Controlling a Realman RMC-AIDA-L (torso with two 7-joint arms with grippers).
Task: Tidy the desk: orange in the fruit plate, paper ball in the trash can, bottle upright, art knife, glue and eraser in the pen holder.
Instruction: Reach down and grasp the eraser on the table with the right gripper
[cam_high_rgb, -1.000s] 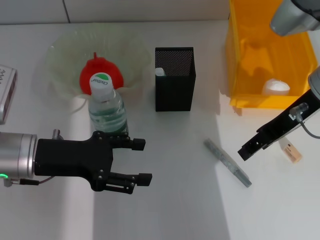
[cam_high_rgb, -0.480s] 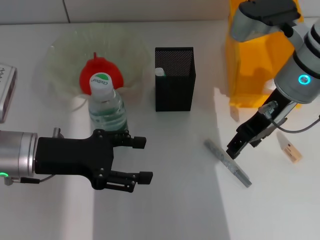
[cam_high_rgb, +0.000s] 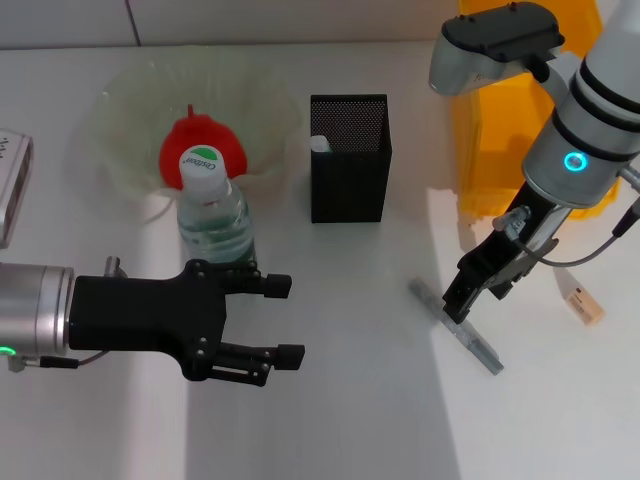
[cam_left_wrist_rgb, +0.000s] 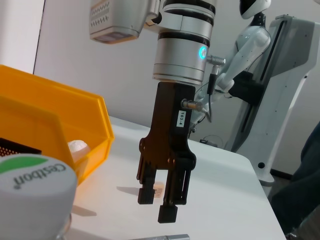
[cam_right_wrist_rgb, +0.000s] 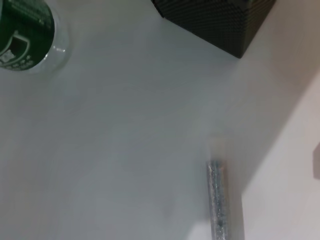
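Observation:
A grey art knife (cam_high_rgb: 455, 325) lies flat on the desk right of centre, also visible in the right wrist view (cam_right_wrist_rgb: 216, 200). My right gripper (cam_high_rgb: 458, 303) hangs open just above its middle; the left wrist view shows its fingers (cam_left_wrist_rgb: 167, 212) apart. The eraser (cam_high_rgb: 583, 302) lies further right. An upright bottle (cam_high_rgb: 212, 215) stands in front of the fruit plate (cam_high_rgb: 125, 110), which holds the orange (cam_high_rgb: 195, 145). A white glue stick (cam_high_rgb: 319, 144) pokes up inside the black mesh pen holder (cam_high_rgb: 349, 170). The paper ball (cam_left_wrist_rgb: 77, 146) rests in the yellow trash can (cam_high_rgb: 490, 150). My left gripper (cam_high_rgb: 283, 320) is open beside the bottle.
A white device (cam_high_rgb: 10, 185) sits at the left edge of the desk. The yellow trash can's wall rises close behind the right arm. The pen holder stands a short way up and left of the art knife.
My right arm has swung left and down from near the trash can until its gripper is over the art knife. The left arm and the other objects have not moved.

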